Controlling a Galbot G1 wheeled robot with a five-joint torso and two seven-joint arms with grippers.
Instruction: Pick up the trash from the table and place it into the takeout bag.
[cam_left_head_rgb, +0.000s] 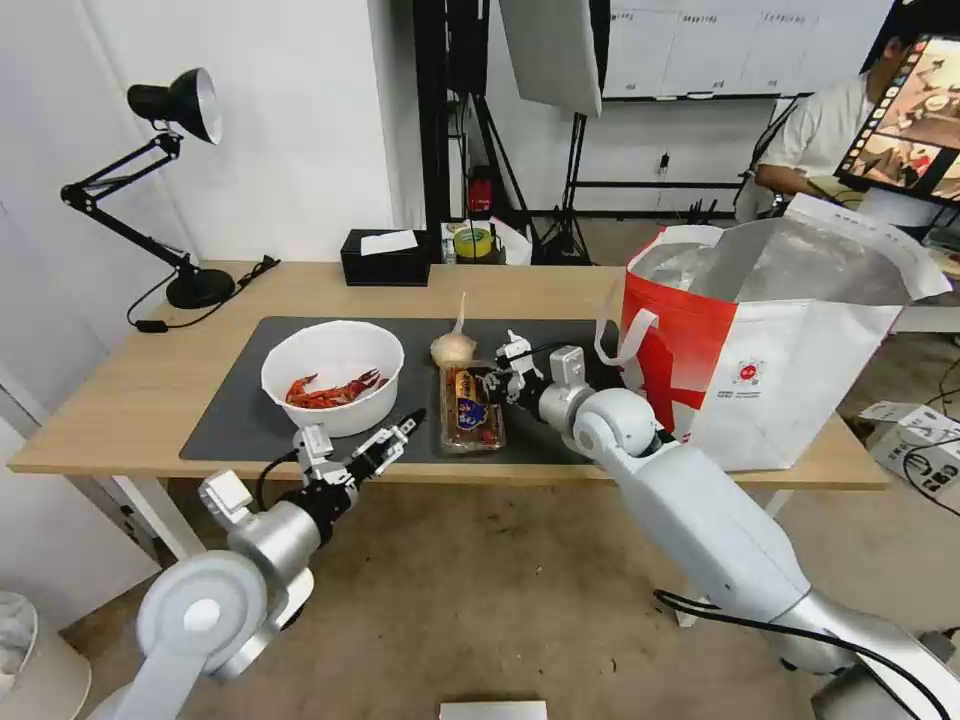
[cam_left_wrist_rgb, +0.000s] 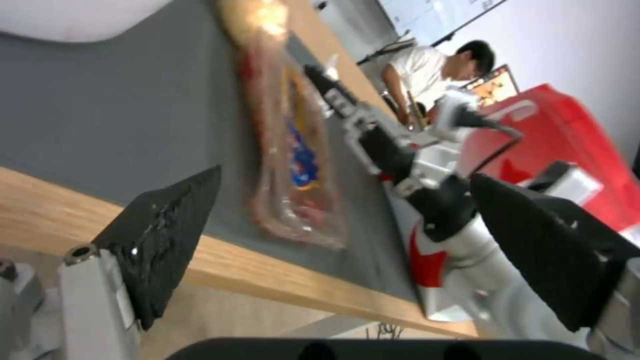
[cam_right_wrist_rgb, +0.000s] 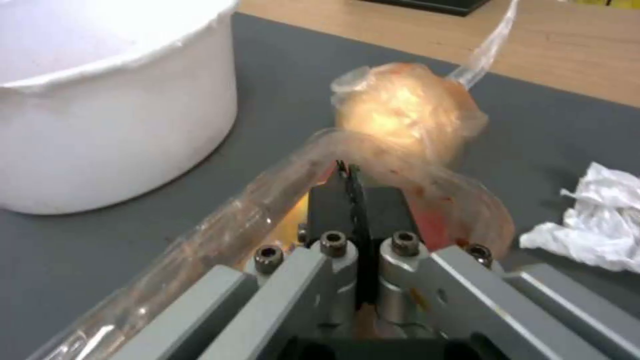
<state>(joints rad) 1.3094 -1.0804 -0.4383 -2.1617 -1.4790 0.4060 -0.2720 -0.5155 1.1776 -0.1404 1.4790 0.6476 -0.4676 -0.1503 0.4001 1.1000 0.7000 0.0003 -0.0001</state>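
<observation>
On the dark grey mat (cam_left_head_rgb: 230, 420) of the table (cam_left_head_rgb: 120, 400) stand a white bowl (cam_left_head_rgb: 333, 375) of red crayfish shells, a beige knotted bundle (cam_left_head_rgb: 452, 347) and a clear, labelled plastic tray with reddish food residue. My right gripper (cam_left_head_rgb: 492, 382) is shut on the tray's rim (cam_right_wrist_rgb: 280, 185), with the bundle (cam_right_wrist_rgb: 400, 110) just beyond its fingertips and the bowl (cam_right_wrist_rgb: 100, 100) to one side. A crumpled white tissue (cam_right_wrist_rgb: 600, 225) lies on the mat beside it. My left gripper (cam_left_head_rgb: 408, 425) hangs open at the table's front edge, near the tray (cam_left_wrist_rgb: 293, 165). The takeout bag (cam_left_head_rgb: 780, 350) stands open on the right.
A black desk lamp (cam_left_head_rgb: 170, 180) stands at the back left of the table and a black tissue box (cam_left_head_rgb: 385, 257) at the back middle. Tripods and light stands fill the room behind. A person sits at a screen far right. Boxes and cables lie on the floor at right.
</observation>
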